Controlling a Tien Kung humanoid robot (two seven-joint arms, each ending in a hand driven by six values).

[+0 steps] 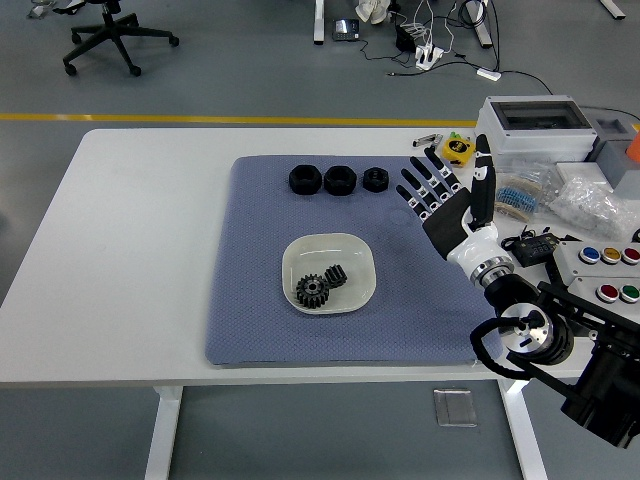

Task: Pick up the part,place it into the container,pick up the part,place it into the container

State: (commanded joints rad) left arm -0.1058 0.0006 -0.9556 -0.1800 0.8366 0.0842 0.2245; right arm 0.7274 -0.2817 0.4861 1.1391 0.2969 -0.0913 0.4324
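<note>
A white bowl (296, 253) sits in the middle of a blue-grey mat (250, 320) and holds two black gears (321, 285). Three more black parts (338, 180) stand in a row near the mat's far edge. My right hand (445, 190) is raised at the mat's right edge, palm facing up, with fingers spread and holding nothing. It is well to the right of the bowl and of the row of parts. My left arm does not show.
Right of the mat lie a grey box (535, 130), bags of small parts (590, 205), a button panel (610, 270), cables and a yellow item (458, 150). An office chair (110, 35) stands on the floor beyond the table.
</note>
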